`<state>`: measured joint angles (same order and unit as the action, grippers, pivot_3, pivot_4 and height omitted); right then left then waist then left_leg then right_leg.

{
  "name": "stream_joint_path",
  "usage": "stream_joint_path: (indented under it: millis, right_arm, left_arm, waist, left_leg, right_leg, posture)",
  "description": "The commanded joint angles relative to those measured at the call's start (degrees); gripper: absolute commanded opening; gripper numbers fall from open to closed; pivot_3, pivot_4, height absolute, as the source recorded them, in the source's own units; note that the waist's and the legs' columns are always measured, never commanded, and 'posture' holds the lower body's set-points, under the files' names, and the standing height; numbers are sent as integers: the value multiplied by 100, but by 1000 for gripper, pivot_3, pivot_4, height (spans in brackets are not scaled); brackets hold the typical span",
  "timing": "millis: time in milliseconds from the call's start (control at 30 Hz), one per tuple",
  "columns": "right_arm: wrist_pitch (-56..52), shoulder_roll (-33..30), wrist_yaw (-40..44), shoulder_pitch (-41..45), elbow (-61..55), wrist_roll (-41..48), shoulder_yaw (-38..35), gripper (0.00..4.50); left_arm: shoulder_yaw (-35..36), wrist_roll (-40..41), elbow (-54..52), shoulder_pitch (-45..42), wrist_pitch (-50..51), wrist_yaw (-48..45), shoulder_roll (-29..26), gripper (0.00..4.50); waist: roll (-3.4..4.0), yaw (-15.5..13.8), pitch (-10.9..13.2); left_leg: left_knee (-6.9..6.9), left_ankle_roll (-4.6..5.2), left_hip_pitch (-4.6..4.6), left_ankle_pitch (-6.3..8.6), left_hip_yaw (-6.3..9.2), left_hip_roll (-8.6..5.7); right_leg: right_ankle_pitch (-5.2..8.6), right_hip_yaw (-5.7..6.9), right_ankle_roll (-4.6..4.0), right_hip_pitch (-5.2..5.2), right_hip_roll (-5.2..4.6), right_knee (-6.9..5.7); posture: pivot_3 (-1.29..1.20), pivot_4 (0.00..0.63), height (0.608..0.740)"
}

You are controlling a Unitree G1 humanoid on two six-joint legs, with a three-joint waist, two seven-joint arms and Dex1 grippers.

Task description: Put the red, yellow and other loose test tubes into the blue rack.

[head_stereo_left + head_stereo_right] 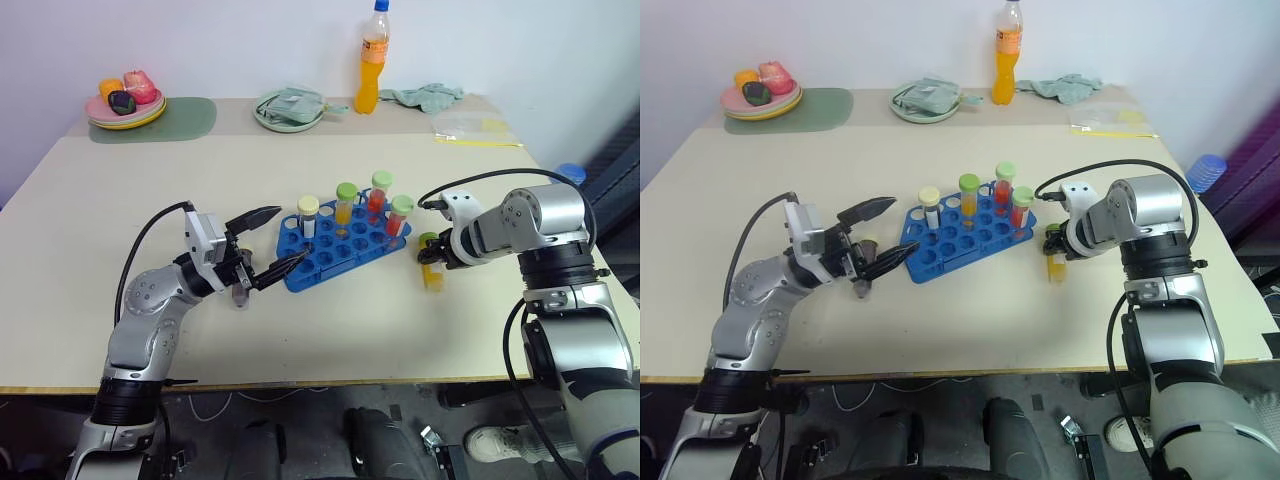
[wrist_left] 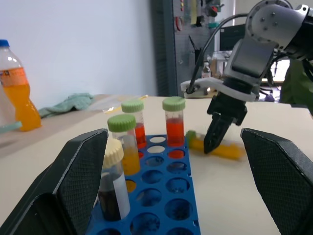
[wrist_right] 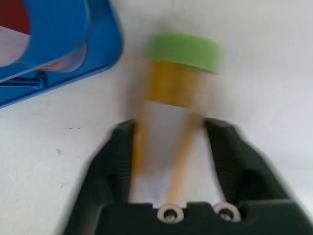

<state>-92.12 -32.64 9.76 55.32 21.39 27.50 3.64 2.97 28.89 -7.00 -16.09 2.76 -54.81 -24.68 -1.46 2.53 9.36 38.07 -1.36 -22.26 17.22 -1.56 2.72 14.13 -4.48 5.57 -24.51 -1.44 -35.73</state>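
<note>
Fingers of my right gripper [image 1: 432,262] clench the yellow tube [image 3: 171,98] lying on the table [image 1: 150,180], just at the rack's [image 1: 335,250] 3 o'clock. My left gripper [image 1: 270,240] hangs released at its 9 o'clock. Four capped tubes [image 1: 345,205] stand in the rack.

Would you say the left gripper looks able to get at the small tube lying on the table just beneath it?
Not as it stands: the left gripper is open but points level toward the rack, not down at the small tube.

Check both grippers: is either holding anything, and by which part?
The right gripper clamps the yellow tube by its body, below the green cap. The left gripper is open, holding nothing.
</note>
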Motion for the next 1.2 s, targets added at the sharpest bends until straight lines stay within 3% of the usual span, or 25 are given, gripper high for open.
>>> stream_joint_path:
  millis: [33, 267, 400, 500, 600, 700, 800, 1000, 1200]
  right_arm:
    - [-5, 2, 126, -18, -176, -181, 22, 856]
    - [486, -220, 188, -172, -366, -525, -384, 856]
    - [1562, -440, -47, -337, -443, -890, -900, 856]
    - [2195, -194, -371, -494, -819, -803, -1926, 856]
    - [3446, 197, -433, -763, -1655, -757, -2362, 856]
    - [3938, 809, -336, -945, -2393, -274, -2786, 856]
    - [4961, 1300, -351, -1451, -3231, -432, -2592, 856]
    - [5734, 2583, -102, -2168, -4380, 795, -2790, 856]
    - [6738, 2903, 540, -3251, -4996, 352, -1403, 856]
  left_arm:
    - [55, -7, -12, 1, -198, -68, 5, 4500]
    - [78, -4, 46, 56, -304, -125, -20, 4500]
    - [144, -2, 82, 107, -350, -152, -65, 4500]
    - [170, -15, 179, 64, -388, -233, -128, 4500]
    - [179, 29, 337, -78, -399, -316, -144, 4500]
    - [159, 15, 517, -213, -439, -407, -151, 4500]
    - [151, 11, 670, -316, -470, -515, -157, 4500]
    - [244, 382, 586, -248, 25, -839, -393, 4500]
    - [495, 719, 384, -38, 538, -901, -695, 4500]
  waist:
    - [0, 2, 0]
    - [0, -13, 0]
    - [3, -20, 2]
    - [3, -9, 2]
    - [5, 17, 3]
    - [6, 34, 3]
    - [5, -1, 3]
    - [7, 1, 4]
    - [8, 21, 4]
  left_leg:
    - [0, 0, 0, 0, 0, 0]
    - [1, 0, -1, 0, 0, -1]
    - [1, 0, -3, 0, -1, -3]
    - [-1, 0, -3, 0, -1, -3]
    - [-6, 0, 1, 0, 0, 0]
    - [-7, 0, 9, 0, 0, 3]
    - [-6, 0, 13, 0, 7, 5]
    - [-5, 0, 7, 0, 10, 1]
    - [-6, 0, 15, 0, 12, 3]
  right_leg:
    - [0, 0, 0, 0, 0, 0]
    - [0, 0, 0, 0, -2, 1]
    - [0, 0, 1, 0, -5, 2]
    - [0, 0, 1, 0, -3, 6]
    - [-1, -1, 3, -1, 4, 3]
    - [-3, -2, 6, -2, 8, -12]
    - [-3, 1, 6, -2, 11, -26]
    - [-3, 7, 6, -1, 1, -29]
    - [-1, 11, 3, 0, 0, -31]
  posture:
    - [0, 150, 740]
    - [0, 150, 740]
    - [0, 150, 740]
    - [0, 150, 740]
    - [0, 150, 740]
    - [0, 150, 740]
    - [0, 150, 740]
    - [0, 150, 740]
    - [0, 150, 740]
